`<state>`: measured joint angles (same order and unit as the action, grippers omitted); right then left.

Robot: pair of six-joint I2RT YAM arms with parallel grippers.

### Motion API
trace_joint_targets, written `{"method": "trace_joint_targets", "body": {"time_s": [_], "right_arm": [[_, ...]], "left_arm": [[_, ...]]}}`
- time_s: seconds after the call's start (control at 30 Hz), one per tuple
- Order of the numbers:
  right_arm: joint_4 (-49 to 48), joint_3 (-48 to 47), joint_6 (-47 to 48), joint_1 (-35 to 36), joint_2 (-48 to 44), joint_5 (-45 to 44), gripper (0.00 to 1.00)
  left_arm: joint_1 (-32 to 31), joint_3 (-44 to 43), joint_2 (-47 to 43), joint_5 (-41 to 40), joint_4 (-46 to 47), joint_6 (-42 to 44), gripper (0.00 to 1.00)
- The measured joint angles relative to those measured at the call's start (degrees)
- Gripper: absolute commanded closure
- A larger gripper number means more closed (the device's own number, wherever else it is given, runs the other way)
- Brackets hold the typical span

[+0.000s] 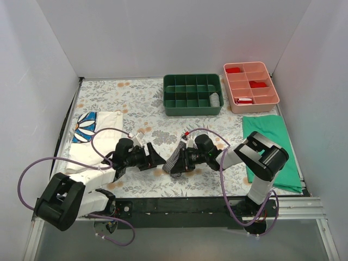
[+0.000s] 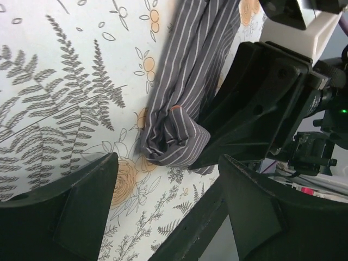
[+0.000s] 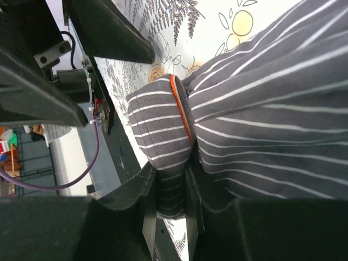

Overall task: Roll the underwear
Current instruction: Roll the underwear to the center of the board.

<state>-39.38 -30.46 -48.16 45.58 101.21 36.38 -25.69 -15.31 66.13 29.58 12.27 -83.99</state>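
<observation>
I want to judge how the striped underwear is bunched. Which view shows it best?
Left wrist: the underwear shows as a long strip with its bunched end. Right wrist is too close: cropped cloth pinched in the right gripper. Top shows it small, partly hidden by that gripper.

We count two arms: a left arm (image 1: 68, 200) at the lower left and a right arm (image 1: 261, 157) at the lower right. Each ends in one hand, so there are two hands: the left hand (image 1: 157, 159) and the right hand (image 1: 180, 163), near the centre. One bench (image 1: 141, 109) carries three cloths: one striped underwear (image 1: 174, 156) at the centre, one daisy cloth (image 1: 89, 130) at the left and one green cloth (image 1: 272, 147) at the right. We count two trays along the top: one green tray (image 1: 193, 112) and one pink tray (image 1: 255, 107). The green tray holds one striped roll (image 1: 215, 99). In the pink tray, three compartments hold red pieces (image 1: 258, 84).
</observation>
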Motion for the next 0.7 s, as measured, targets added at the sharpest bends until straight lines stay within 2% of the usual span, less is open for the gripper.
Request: {"method": "trace_joint_targets", "body": {"time_s": [0.2,0.37,0.43,0.6,0.7], "right_arm": [[-2.0,0.2,-1.4,-0.6,1.3,1.6,0.99],[-2.2,0.0,-1.4,-0.8,1.6,2.3,0.99],[-1.4,-0.3,-1.0,-0.9,1.6,2.4,0.99],[0.2,-1.0,0.1,-0.9,1.6,2.8,0.99],[0.7,-1.3,0.4,-0.9,1.6,2.9,0.99]], "left_arm": [[-1.8,0.0,4.8,1.5,4.4,0.3,0.39],[-2.0,0.0,9.9,3.0,10.0,-0.1,0.41],[-2.1,0.0,11.6,3.4,12.6,-0.3,0.48],[-2.2,-0.3,15.5,4.5,16.4,-0.4,0.57],[-2.2,-0.5,17.3,5.1,17.6,-0.4,0.67]]}}
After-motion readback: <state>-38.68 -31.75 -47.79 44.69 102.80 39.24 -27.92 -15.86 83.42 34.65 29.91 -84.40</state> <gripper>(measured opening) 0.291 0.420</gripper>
